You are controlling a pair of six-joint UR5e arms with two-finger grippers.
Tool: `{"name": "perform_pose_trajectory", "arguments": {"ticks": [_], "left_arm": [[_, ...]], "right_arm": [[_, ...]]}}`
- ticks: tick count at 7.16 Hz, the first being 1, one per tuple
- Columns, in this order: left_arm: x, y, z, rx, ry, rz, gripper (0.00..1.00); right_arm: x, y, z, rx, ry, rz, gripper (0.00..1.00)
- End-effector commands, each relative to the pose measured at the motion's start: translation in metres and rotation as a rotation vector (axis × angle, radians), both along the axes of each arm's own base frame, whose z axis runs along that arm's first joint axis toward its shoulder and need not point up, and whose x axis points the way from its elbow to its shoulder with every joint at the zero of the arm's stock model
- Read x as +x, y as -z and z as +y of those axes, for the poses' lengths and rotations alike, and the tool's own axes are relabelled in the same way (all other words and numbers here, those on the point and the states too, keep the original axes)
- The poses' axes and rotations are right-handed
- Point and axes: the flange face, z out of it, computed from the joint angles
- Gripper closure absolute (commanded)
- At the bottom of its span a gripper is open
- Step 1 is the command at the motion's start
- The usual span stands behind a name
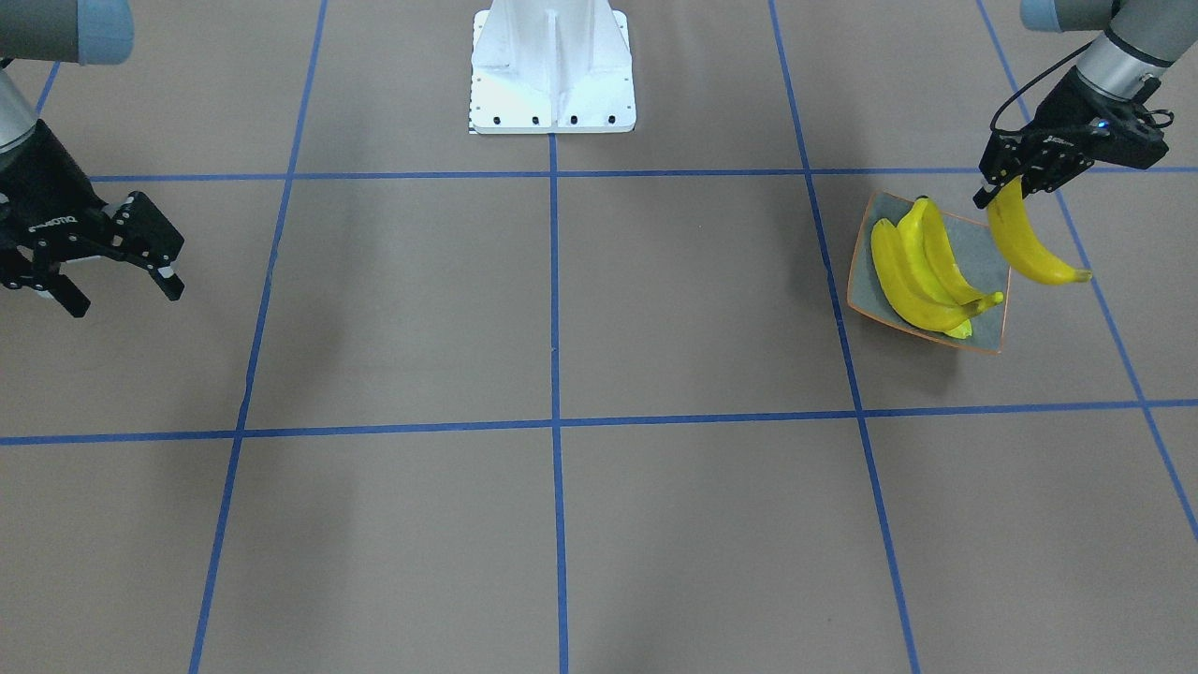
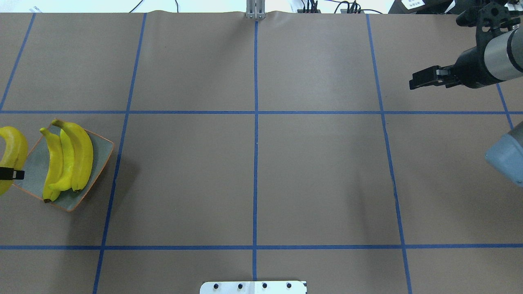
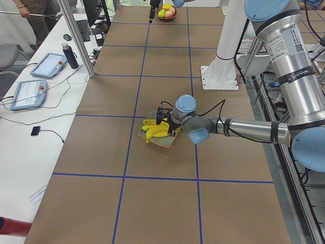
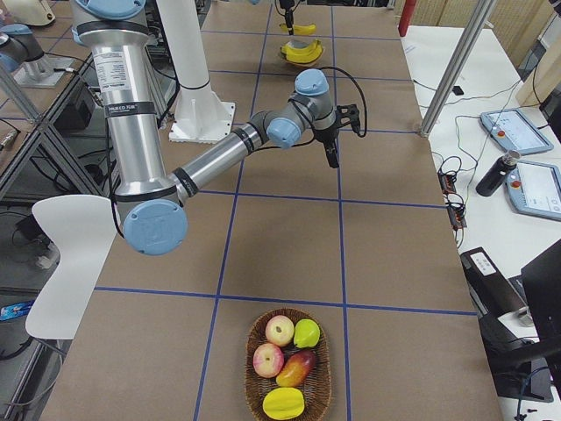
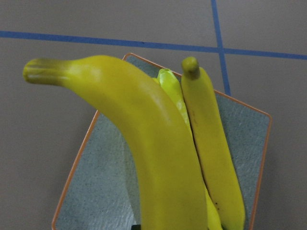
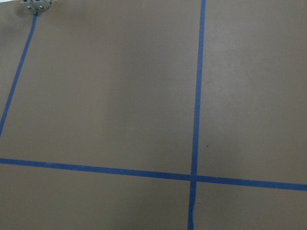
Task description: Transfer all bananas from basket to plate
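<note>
Brown paper gridded with blue tape covers the counter (image 2: 253, 171), and at its 9 o'clock edge in the overhead view the plate (image 2: 32, 167) carries three bananas (image 2: 71, 159) side by side, leaving bare dish on its outer side. The left fingers (image 1: 988, 185) clamp a fourth banana (image 1: 1025, 245) by one end so it hangs over that free strip, likely for release there. The right fingers (image 1: 161, 262) hang spread and empty near 2 o'clock, the basket (image 4: 249, 355) holds only other fruit (image 4: 280, 331), and the lettering (image 1: 51, 225) above the right fingers seems to read ROBOTIQ.

held banana (image 2: 11, 149): cut by overhead's left edge | left end effector (image 1: 1006, 192): overhead shows one fingertip | middle banana (image 5: 170, 88): mostly visible
</note>
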Motion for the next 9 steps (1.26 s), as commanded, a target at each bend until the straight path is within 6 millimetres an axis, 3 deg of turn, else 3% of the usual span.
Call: {"name": "perform_pose_trajectory", "arguments": {"ticks": [1, 2, 3, 6, 7, 9], "left_arm": [[0.003, -0.004, -0.003, 0.017, -0.018, -0.010, 0.34], [0.005, -0.001, -0.006, 0.030, -0.008, -0.013, 0.22], [0.002, 0.001, -0.013, 0.082, 0.022, -0.041, 0.00], [-0.012, -0.003, -0.018, 0.164, -0.024, -0.096, 0.00], [-0.047, -0.002, -0.027, 0.166, -0.051, -0.121, 0.00], [-0.146, -0.024, -0.039, 0.199, -0.112, -0.230, 0.00]], "right_arm": [[0.013, -0.007, -0.002, 0.004, 0.010, 0.003, 0.00], [0.015, -0.009, -0.001, 0.000, 0.009, 0.005, 0.00], [0.016, -0.009, -0.002, 0.001, 0.006, 0.004, 0.00], [0.027, -0.031, 0.003, -0.020, 0.011, 0.035, 0.00], [0.041, -0.041, 0.005, -0.008, 0.040, 0.042, 0.00], [0.070, -0.067, 0.008, -0.075, 0.064, -0.004, 0.00]]}}
